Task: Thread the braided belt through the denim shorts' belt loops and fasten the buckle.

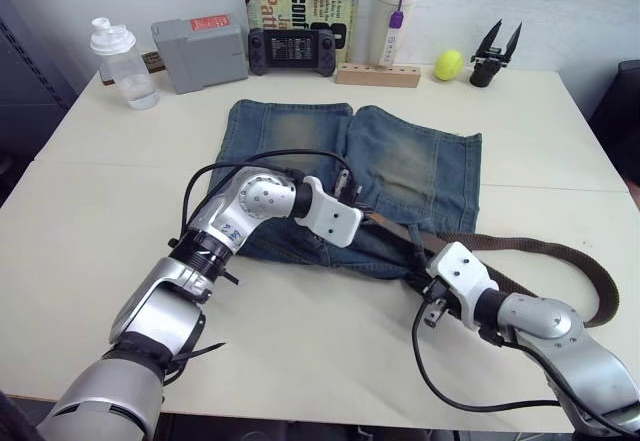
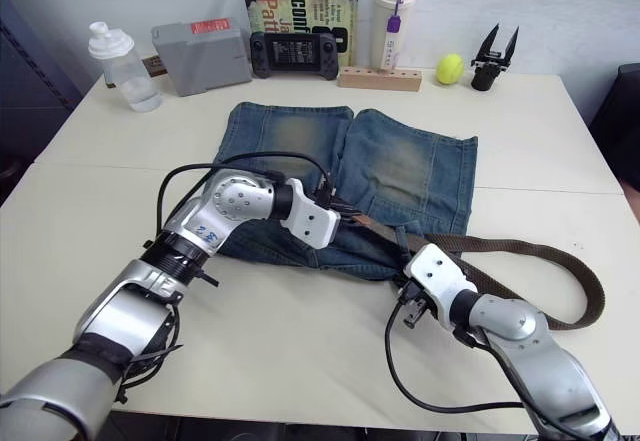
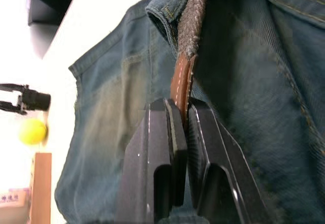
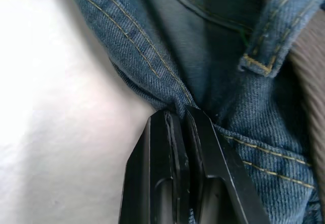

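Observation:
The denim shorts (image 1: 400, 161) lie flat mid-table with the waistband toward me. The braided belt (image 1: 560, 253) runs along that waistband and curves out in a wide bend on the right. My left gripper (image 1: 348, 189) is over the waistband's middle, shut on the belt's smooth leather tip (image 3: 180, 79), which has come through a belt loop (image 3: 167, 16). At the waistband's right end my right gripper (image 4: 182, 113) is shut on a bunched fold of denim, beside the same belt loop (image 4: 277, 36). The buckle is hidden.
Along the table's far edge stand a clear bottle (image 1: 124, 63), a grey box (image 1: 200, 53), a game controller (image 1: 291, 53), a book (image 1: 300, 6), a white tumbler (image 1: 396, 6), a wooden block (image 1: 378, 75), a yellow ball (image 1: 448, 64) and a black tool (image 1: 497, 53).

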Robot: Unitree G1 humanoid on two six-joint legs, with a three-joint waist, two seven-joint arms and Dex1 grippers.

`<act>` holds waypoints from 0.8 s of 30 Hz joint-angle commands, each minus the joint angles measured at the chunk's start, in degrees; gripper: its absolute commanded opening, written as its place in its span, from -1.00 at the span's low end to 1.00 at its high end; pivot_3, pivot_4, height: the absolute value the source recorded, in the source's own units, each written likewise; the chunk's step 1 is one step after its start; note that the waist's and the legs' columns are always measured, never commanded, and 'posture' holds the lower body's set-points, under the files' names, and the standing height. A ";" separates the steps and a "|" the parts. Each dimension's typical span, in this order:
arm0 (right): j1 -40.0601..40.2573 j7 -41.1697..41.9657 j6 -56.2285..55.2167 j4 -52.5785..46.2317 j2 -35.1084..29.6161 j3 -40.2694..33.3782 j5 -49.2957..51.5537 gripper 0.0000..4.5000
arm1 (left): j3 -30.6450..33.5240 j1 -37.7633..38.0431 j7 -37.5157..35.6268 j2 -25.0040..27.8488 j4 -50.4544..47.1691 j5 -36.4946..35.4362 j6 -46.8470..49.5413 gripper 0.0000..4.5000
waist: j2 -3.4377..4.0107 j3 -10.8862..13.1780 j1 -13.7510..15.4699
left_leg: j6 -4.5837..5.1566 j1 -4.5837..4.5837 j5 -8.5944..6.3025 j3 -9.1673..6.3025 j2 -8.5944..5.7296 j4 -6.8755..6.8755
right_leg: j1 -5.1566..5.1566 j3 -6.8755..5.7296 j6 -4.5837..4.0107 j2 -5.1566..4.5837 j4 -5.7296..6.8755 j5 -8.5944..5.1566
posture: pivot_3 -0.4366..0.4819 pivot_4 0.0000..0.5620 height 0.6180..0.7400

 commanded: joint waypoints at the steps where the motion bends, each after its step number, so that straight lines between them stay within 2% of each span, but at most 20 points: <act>1: 0.53 -0.88 5.37 3.65 -0.61 -1.82 0.54 -1.00 | 3.88 -0.05 -3.34 3.29 -4.41 -3.07 6.38 -0.99 | 0.00 0.00 -0.01 | 0.00 0.00 0.00 0.00 0.00 0.00 | 0.00 0.00 0.00 0.00 0.01 0.00 | -0.05 -0.47 0.30; 4: -0.69 -0.90 6.29 4.45 -0.52 -1.19 1.61 -1.00 | 4.00 -0.34 -6.77 2.64 -8.19 -6.46 13.52 -0.99 | 0.00 0.00 -0.06 | 0.00 -0.01 0.00 0.01 0.00 0.00 | -0.02 0.01 0.00 0.01 0.02 0.00 | -0.05 -0.47 0.30; 7: -2.38 -0.72 6.14 5.79 -0.49 1.00 1.79 -1.00 | 2.66 -0.33 -9.60 -2.85 -13.02 -11.41 24.29 -0.99 | 0.00 -0.01 -0.03 | -0.01 0.00 0.00 0.02 0.00 -0.01 | -0.02 0.02 0.00 0.02 0.02 0.00 | -0.05 -0.47 0.30; 9: -3.30 -0.50 5.90 6.51 -0.47 1.99 1.83 -1.00 | 0.99 -0.69 -10.91 -4.67 -13.93 -10.66 27.68 -0.99 | -0.05 -0.04 -0.01 | 0.00 0.02 0.01 0.02 0.00 0.03 | 0.06 0.02 0.01 0.06 0.02 0.00 | -0.05 -0.47 0.30; 12: -4.56 -0.23 5.40 7.07 -0.42 3.25 1.67 -1.00 | -0.90 -2.79 -7.89 -6.84 -10.43 -5.75 22.88 -0.99 | -0.13 -0.09 -0.01 | 0.01 0.10 0.00 0.03 0.00 0.06 | 0.11 0.07 0.03 0.02 0.00 0.02 | -0.05 -0.47 0.30; 16: -5.46 -0.19 5.29 7.81 -0.40 3.63 1.76 -1.00 | 0.10 -3.62 -4.43 -8.47 -7.79 -3.92 23.84 -0.99 | -0.17 -0.25 -0.09 | -0.01 0.16 0.00 0.05 0.02 -0.03 | 0.10 0.07 0.03 0.02 0.00 0.02 | -0.05 -0.47 0.30; 20: -6.30 -0.55 4.95 8.65 0.33 4.67 1.39 -1.00 | -0.24 -5.53 3.11 -10.70 -0.79 0.14 20.47 -0.99 | -0.28 -0.33 0.00 | 0.00 0.15 0.00 0.04 0.02 -0.01 | 0.10 0.06 0.03 0.00 0.00 0.02 | -0.05 -0.47 0.30; 22: -6.45 -0.61 4.92 8.61 0.59 5.07 1.48 -1.00 | 0.29 -5.67 3.20 -12.55 0.51 -0.93 21.63 -0.99 | -0.34 -0.37 0.00 | 0.01 0.15 -0.01 0.04 0.02 -0.01 | 0.10 0.07 0.04 -0.02 0.00 0.02 | -0.05 -0.47 0.30; 24: -6.38 -0.61 4.96 8.45 0.63 5.14 1.67 -1.00 | -0.01 -5.84 1.83 -12.25 0.14 -0.97 20.31 -0.99 | -0.35 -0.37 -0.02 | 0.01 0.13 -0.01 0.03 0.02 -0.01 | 0.09 0.05 0.04 -0.03 -0.01 0.02 | -0.05 -0.47 0.30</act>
